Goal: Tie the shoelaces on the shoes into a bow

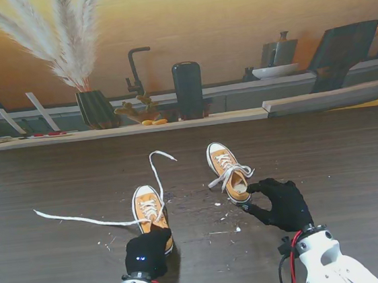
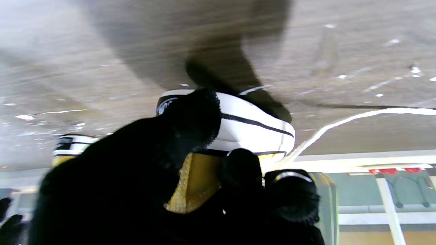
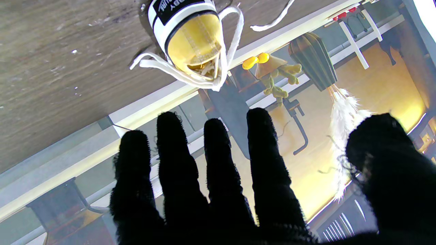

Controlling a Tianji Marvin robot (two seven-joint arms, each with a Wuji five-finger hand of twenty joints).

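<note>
Two yellow canvas shoes stand on the dark wooden table (image 1: 325, 154). The left shoe (image 1: 149, 212) is untied: one white lace (image 1: 75, 219) trails out to the left, the other (image 1: 155, 166) runs away from me. My left hand (image 1: 148, 252) is shut on this shoe's heel (image 2: 252, 126), thumb (image 2: 190, 126) outside and fingers (image 2: 238, 170) inside the collar. The right shoe (image 1: 227, 172) has its laces (image 1: 230, 175) in loose loops across the top, and its heel (image 3: 190, 37) faces my right hand. That right hand (image 1: 281, 203) is open, fingers (image 3: 218, 160) spread, just right of the heel.
White specks (image 1: 229, 230) litter the table between the shoes. Beyond the table's far edge runs a ledge (image 1: 173, 123) with a ribbed vase of pampas grass (image 1: 94, 107), a black tap (image 1: 134, 69) and a black cylinder (image 1: 188, 87).
</note>
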